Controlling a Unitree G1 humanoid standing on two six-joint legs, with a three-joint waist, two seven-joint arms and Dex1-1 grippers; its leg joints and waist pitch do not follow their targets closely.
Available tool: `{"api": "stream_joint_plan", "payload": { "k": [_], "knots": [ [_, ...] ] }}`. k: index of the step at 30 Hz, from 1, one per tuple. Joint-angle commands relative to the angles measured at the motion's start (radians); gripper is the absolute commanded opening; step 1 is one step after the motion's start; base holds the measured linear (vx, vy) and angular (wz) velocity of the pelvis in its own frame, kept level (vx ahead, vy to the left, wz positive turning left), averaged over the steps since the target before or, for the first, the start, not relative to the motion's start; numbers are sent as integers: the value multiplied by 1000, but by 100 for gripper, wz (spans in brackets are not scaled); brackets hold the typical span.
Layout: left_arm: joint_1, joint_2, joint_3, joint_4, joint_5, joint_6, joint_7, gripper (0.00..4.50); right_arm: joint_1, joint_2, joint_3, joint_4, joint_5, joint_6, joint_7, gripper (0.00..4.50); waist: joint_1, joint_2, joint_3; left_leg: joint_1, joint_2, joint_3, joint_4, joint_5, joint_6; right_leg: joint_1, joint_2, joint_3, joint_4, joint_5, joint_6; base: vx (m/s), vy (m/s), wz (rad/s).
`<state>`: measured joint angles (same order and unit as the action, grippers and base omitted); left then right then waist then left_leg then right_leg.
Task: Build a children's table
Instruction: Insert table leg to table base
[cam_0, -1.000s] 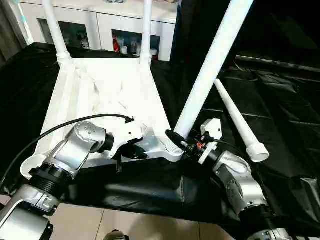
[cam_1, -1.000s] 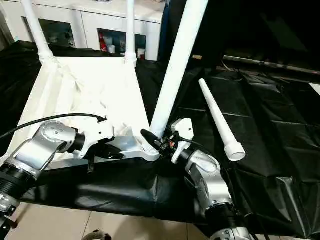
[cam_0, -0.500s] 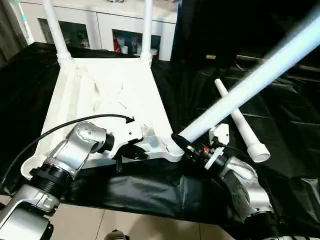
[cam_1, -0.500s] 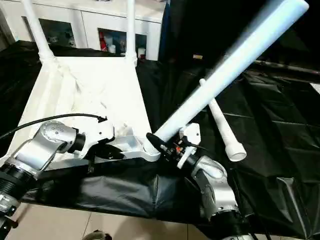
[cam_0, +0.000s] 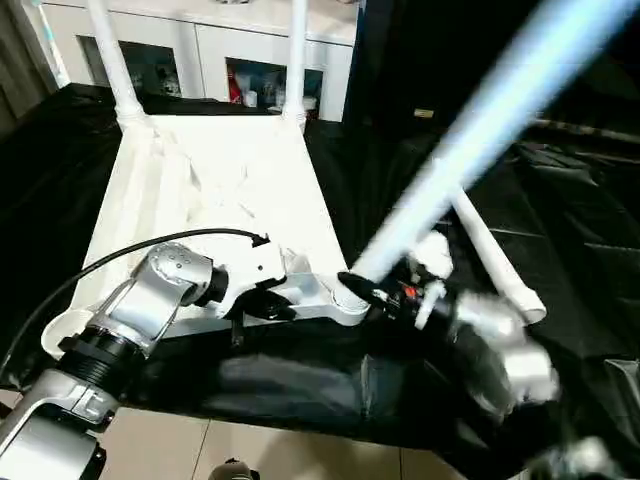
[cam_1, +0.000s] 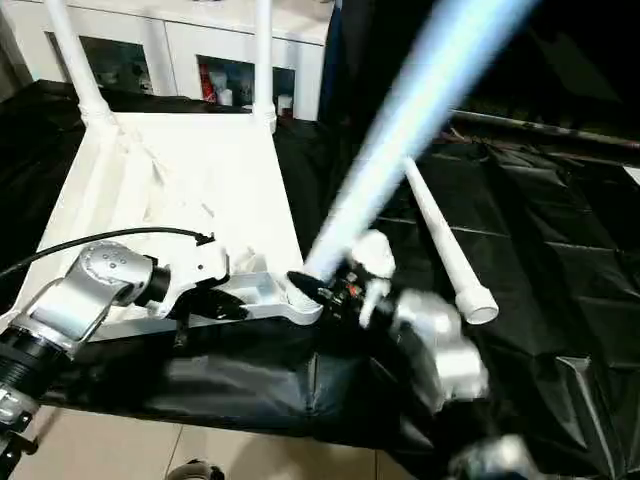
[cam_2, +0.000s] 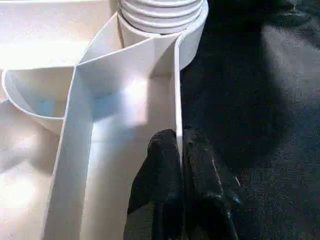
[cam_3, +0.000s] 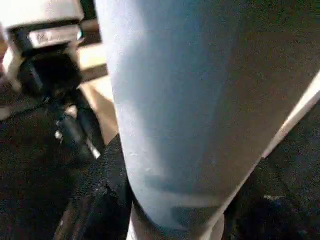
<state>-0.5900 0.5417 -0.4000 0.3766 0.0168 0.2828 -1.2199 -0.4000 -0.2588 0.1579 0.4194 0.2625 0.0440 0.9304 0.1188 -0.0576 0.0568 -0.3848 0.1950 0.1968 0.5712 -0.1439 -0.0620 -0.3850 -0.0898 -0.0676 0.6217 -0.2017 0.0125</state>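
Observation:
The children's table lies upside down on black cloth: a white ribbed tabletop with two legs upright in its far corners. My left gripper is shut on the thin wall of the near rim, just beside the near right corner socket. My right gripper is shut on a third white leg close to its lower end. That leg leans up and to the right with its foot at the same socket; black fingers flank it. A fourth leg lies loose on the cloth to the right.
A white cabinet with glass doors stands behind the table. Black cloth covers the work surface, whose near edge drops to a tiled floor. My left arm's cable arcs over the tabletop's near part.
The leg in my right gripper swung far down to the right, then back up to a steeper lean, and the right arm is blurred with motion. The left gripper has kept its hold.

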Motion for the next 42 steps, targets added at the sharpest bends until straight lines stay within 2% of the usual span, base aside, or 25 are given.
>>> {"api": "stream_joint_plan", "payload": {
  "k": [1, 4, 6, 7, 9, 15, 18, 21, 28, 33, 36, 42],
  "knots": [
    [-26, 16, -1, -25, 3, -18, -28, 0, 0, -49, 48, 98, -75, 74, 48, 191, -4, 15, -55, 33, 47, -29, -81, -413, -48, 13, -67, 51, -92, -329, -187, 0, 0, 0],
    [-26, 17, -3, -24, 0, -24, -42, 0, -56, -75, 85, 136, -83, 97, 120, 191, -8, 14, -54, 33, 46, -28, -79, -404, -45, 15, -66, 49, -90, -326, -196, 0, 0, 0],
    [-26, 17, -3, -24, -2, -27, -46, 0, -67, -80, 95, 145, -85, 101, 141, 191, -5, 16, -55, 34, 47, -27, -78, -397, -43, 14, -67, 50, -90, -319, -198, 0, 0, 0],
    [-26, 19, -5, -28, -6, -35, -61, 0, -82, -89, 110, 160, -87, 104, 186, 191, -2, 11, -55, 34, 47, -25, -78, -383, -37, 15, -67, 51, -89, -299, -200, 0, 0, 0],
    [-25, 20, -7, -31, -9, -38, -69, 0, -88, -93, 116, 167, -87, 106, 208, 191, 0, 12, -56, 32, 47, -24, -77, -362, -32, 17, -66, 50, -85, -272, -203, 0, 0, 0],
    [-16, 32, -26, -54, -15, -63, -127, 0, -125, -114, 153, 256, -109, 28, 334, 191, 5, 11, -56, 34, 48, -22, -76, -348, -24, 19, -65, 49, -81, -237, -221, 0, 0, 0],
    [-13, 34, -25, -61, -17, -63, -135, 0, -123, -116, 155, 256, -109, 19, 349, 191, 8, 10, -57, 35, 49, -21, -77, -340, -25, 20, -64, 48, -79, -226, -223, 0, 0, 0],
    [-9, 41, -31, -59, -14, -82, -154, 0, -105, -127, 181, 248, -129, -21, 383, 191, 11, 12, -58, 36, 49, -21, -76, -339, -24, 21, -63, 48, -78, -210, -225, 0, 0, 0],
    [-17, 30, -31, -46, -6, -83, -138, 0, -94, -114, 175, 265, -133, -61, 390, 190, 14, 14, -58, 37, 49, -22, -78, -360, -30, 21, -66, 48, -81, -237, -223, 0, 0, 0],
    [-16, 29, -30, -42, -1, -86, -132, 0, -87, -107, 173, 274, -133, -81, 378, 190, 14, 11, -60, 37, 49, -21, -77, -354, -28, 21, -64, 48, -80, -224, -226, 0, 0, 0],
    [-13, 29, -24, -46, -5, -80, -127, 0, -87, -91, 152, 288, -121, -73, 346, 190, 13, 9, -59, 36, 49, -22, -78, -356, -28, 21, -65, 48, -81, -235, -224, 0, 0, 0],
    [-9, 31, -15, -54, -13, -66, -125, 0, -96, -67, 125, 320, -101, -70, 311, 190, 10, 8, -58, 40, 50, -26, -82, -418, -48, 16, -67, 48, -88, -306, -206, 0, 0, 0]
  ]
}}
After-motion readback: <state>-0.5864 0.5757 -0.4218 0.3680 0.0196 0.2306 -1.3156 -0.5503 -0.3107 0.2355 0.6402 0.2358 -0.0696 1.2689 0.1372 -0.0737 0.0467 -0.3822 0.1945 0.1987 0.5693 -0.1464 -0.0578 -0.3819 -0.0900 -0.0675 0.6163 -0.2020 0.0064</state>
